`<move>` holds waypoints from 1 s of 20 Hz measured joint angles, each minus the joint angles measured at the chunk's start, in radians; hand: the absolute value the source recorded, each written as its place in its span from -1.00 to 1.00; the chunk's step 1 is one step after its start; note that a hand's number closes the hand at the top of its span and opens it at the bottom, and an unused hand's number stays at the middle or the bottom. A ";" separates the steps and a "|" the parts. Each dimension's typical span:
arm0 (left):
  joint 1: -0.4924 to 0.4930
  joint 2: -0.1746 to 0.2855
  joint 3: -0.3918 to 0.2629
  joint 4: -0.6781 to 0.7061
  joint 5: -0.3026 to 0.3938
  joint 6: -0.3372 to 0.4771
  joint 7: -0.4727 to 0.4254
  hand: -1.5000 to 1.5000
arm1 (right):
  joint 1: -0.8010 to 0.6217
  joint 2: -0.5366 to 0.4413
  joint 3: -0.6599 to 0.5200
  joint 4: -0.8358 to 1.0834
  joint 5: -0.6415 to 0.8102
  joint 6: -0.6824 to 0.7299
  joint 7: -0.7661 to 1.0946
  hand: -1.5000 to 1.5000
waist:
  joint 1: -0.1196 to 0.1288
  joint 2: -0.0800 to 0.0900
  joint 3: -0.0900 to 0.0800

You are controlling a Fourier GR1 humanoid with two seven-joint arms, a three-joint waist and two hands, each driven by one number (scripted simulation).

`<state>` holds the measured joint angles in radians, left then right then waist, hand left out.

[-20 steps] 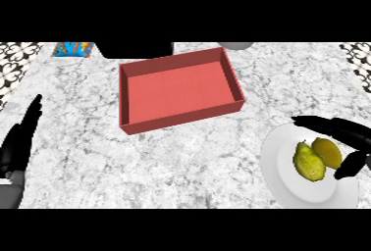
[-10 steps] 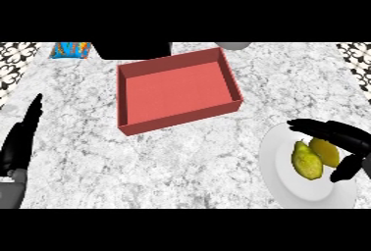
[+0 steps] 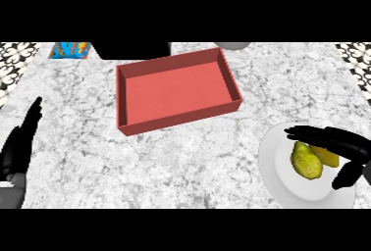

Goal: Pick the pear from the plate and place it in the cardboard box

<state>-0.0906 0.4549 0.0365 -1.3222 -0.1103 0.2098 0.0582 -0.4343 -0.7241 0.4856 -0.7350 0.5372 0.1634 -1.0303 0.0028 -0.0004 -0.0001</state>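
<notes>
On the right side of a marbled surface, the robot's right hand arches over a white plate, fingers above and thumb below, spread wide and not yet closed on anything. The green-yellow pear lies on the plate between them, nearer the plate's middle than the palm. A smaller yellow piece sits just beside it, partly under the fingers. It is a second fruit, though the hand now hides part of it.

The reddish cardboard box, open at the top, stands well apart toward the upper left of the plate, with nothing in it. The left hand rests at the surface's left edge with straight fingers. A blue packet lies at the far corner.

The step in hand appears to be the grasp, with the whole carry to come. The risk lies in the crowding. If the fingers close as they stand, they could gather the yellow piece with the pear, or catch it alone. The pear's tapered, rounded body could also roll across the plate if touched on one side first.
</notes>
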 measured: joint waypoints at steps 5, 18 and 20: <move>-0.005 -0.005 0.029 0.018 0.001 -0.033 -0.018 0.00 | 0.023 0.026 -0.009 -0.023 0.044 0.010 0.039 1.00 | 0.000 0.000 0.000; -0.007 -0.023 0.050 -0.017 -0.030 -0.046 0.016 0.00 | 0.007 0.163 -0.172 0.009 0.060 -0.174 0.081 1.00 | -0.001 -0.002 -0.005; -0.001 -0.023 0.054 -0.018 -0.031 -0.043 0.021 0.00 | 0.013 0.189 -0.200 0.004 0.060 -0.215 0.220 1.00 | -0.014 -0.010 -0.010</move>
<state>-0.0911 0.4322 0.0907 -1.3405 -0.1411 0.1672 0.0790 -0.4212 -0.5347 0.2855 -0.7312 0.5973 -0.0512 -0.8106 -0.0111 -0.0103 -0.0101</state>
